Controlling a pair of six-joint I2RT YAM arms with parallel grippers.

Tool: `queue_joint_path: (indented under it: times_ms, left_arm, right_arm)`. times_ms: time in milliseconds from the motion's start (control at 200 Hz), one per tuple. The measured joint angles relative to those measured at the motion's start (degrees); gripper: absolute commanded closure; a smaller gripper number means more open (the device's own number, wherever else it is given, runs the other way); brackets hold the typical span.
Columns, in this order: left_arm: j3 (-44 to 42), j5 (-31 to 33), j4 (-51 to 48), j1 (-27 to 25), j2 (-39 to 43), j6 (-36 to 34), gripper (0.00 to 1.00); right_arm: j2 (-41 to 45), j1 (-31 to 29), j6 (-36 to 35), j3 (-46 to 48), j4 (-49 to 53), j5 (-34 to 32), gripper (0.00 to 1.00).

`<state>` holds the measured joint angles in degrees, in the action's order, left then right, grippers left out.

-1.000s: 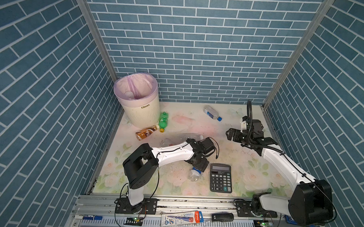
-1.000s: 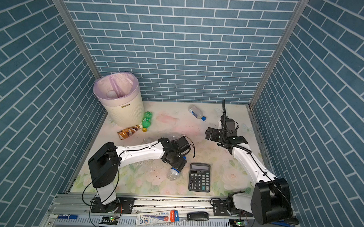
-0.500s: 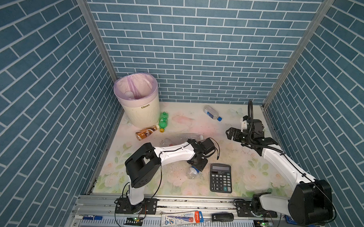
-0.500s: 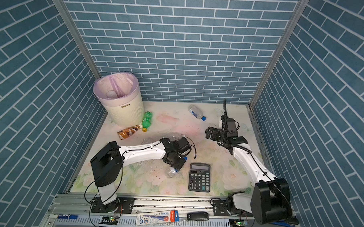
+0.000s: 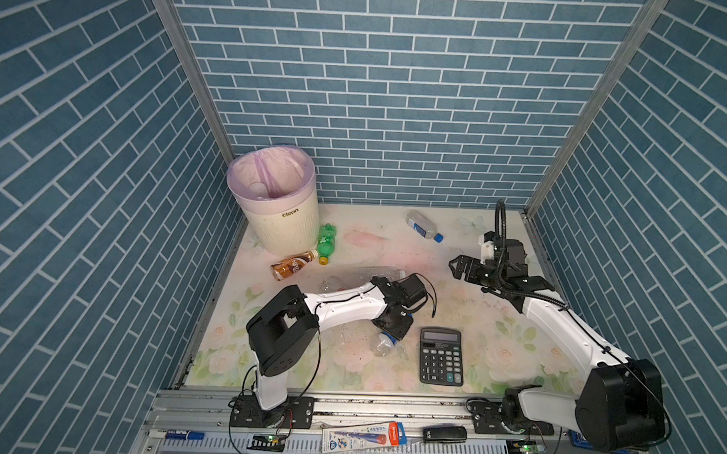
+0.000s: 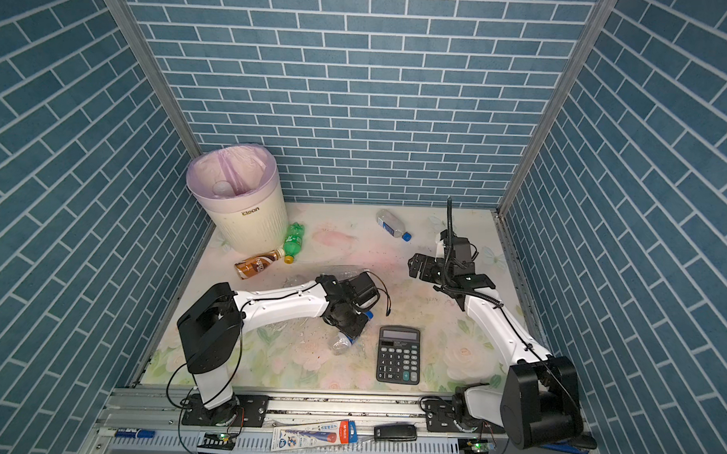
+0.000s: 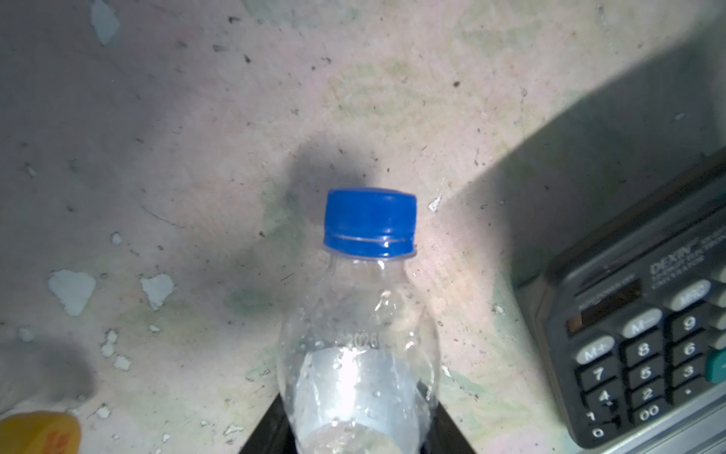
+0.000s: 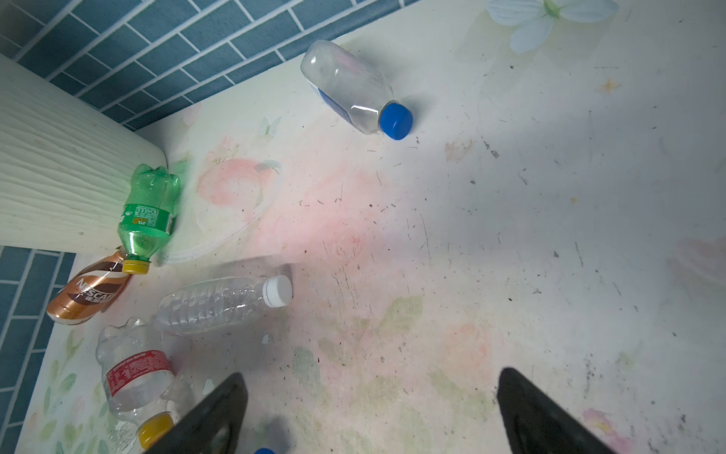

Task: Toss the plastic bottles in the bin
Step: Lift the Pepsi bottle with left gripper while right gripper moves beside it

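My left gripper [image 5: 392, 329] [image 7: 355, 428] is shut on a clear blue-capped bottle [image 5: 382, 344] [image 7: 359, 334] low over the mat, beside the calculator. The right gripper [image 5: 456, 269] [image 8: 371, 373] hovers open and empty at mid-right. The bin [image 5: 282, 233] [image 8: 59, 177] stands in the back left corner. Near it lie a green bottle [image 5: 326, 241] [image 8: 147, 214], a brown coffee bottle [image 5: 292, 267] [image 8: 88, 295], a ribbed clear bottle [image 5: 377, 273] [image 8: 220, 302] and a red-labelled bottle [image 8: 135, 381], mostly hidden by my left arm in both top views. A blue-capped bottle [image 5: 422, 230] [image 8: 353, 90] lies at the back.
A black calculator [image 5: 440, 355] [image 7: 644, 334] lies on the floral mat near the front edge, right of the held bottle. Blue brick walls close in the back and both sides. A metal rail [image 5: 388, 407] runs along the front.
The left gripper's jaws have closed around the blue-capped bottle next to the calculator. The bottle has barely shifted. The right arm has stayed put.
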<state>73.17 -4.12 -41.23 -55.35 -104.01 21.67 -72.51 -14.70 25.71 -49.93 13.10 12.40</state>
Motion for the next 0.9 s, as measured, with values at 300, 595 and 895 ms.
queue_joint_path:
  times_ms: [300, 595, 895]
  left_arm:
    - [2.54, -0.42, -0.02, 6.08, 6.47, -0.98, 0.52]
    - [8.13, -3.76, 2.58, 13.42, 7.58, -0.02, 0.54]
    - [16.00, -6.71, 4.44, 19.71, 7.58, 1.03, 0.53]
  right_arm:
    - [5.22, -0.02, 0.00, 2.71, -5.73, 4.90, 0.01]
    - [9.22, -2.36, 0.92, 7.21, -14.58, 10.47, 0.01]
    - [10.93, -12.79, 0.52, 8.55, -21.07, 12.15, 0.01]
